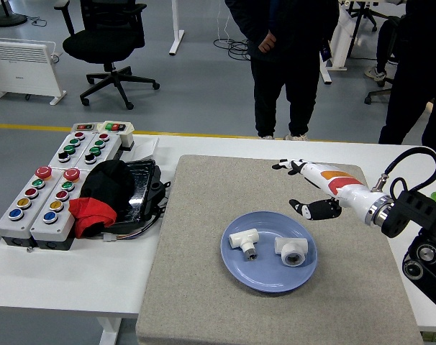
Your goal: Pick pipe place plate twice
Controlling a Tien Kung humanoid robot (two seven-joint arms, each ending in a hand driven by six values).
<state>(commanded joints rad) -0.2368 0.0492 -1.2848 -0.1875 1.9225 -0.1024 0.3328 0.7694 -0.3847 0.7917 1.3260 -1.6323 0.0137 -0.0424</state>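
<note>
Two white pipe tees [244, 241] and [292, 251] lie side by side, apart, on the blue plate [236, 273], which sits on the grey mat [203, 215] covering the surface. Our right robot hand [309, 190] hovers beyond the plate's far right rim, fingers spread, holding nothing. We judge both placements done; only clearing the arm remains.
</note>
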